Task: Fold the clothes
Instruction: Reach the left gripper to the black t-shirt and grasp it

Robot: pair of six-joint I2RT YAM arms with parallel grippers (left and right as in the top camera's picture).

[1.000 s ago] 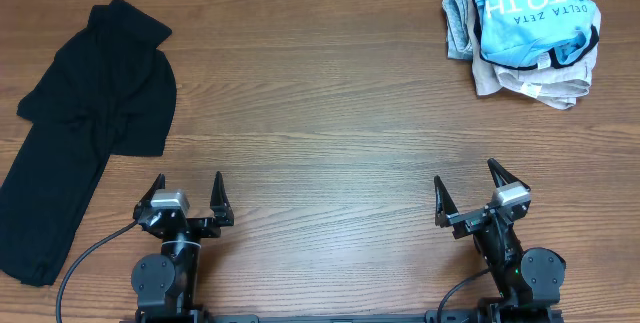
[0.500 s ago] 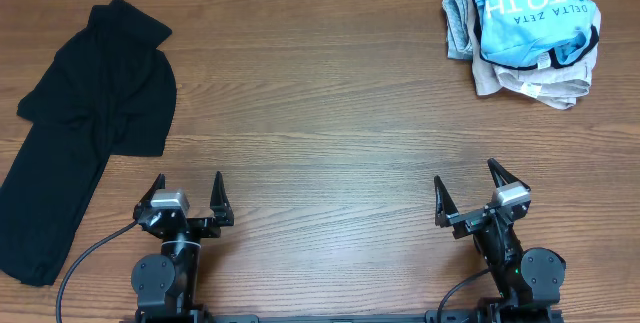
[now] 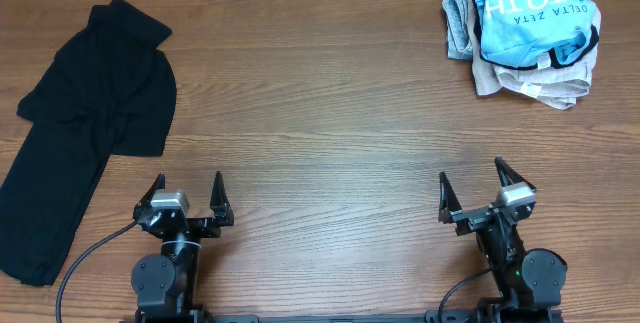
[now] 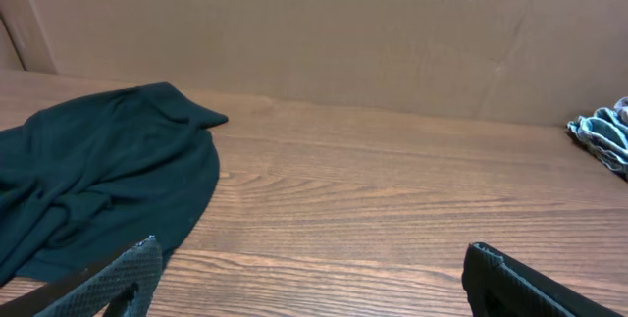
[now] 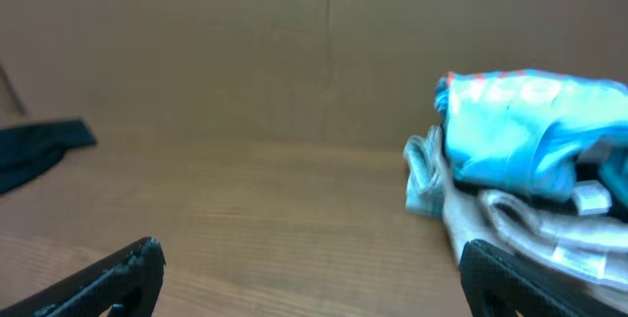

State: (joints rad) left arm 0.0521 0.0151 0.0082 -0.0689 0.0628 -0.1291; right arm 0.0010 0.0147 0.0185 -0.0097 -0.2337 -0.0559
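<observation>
A black garment lies spread and crumpled at the table's left side; it also shows in the left wrist view. A pile of clothes with a light-blue printed shirt on top sits at the far right; it also shows in the right wrist view. My left gripper is open and empty near the front edge. My right gripper is open and empty near the front edge.
The wooden table runs between the black garment and the pile. A cardboard wall stands along the table's far edge. A black cable loops by the left arm's base.
The right gripper has shifted slightly to the right. The left arm and the clothes have not moved.
</observation>
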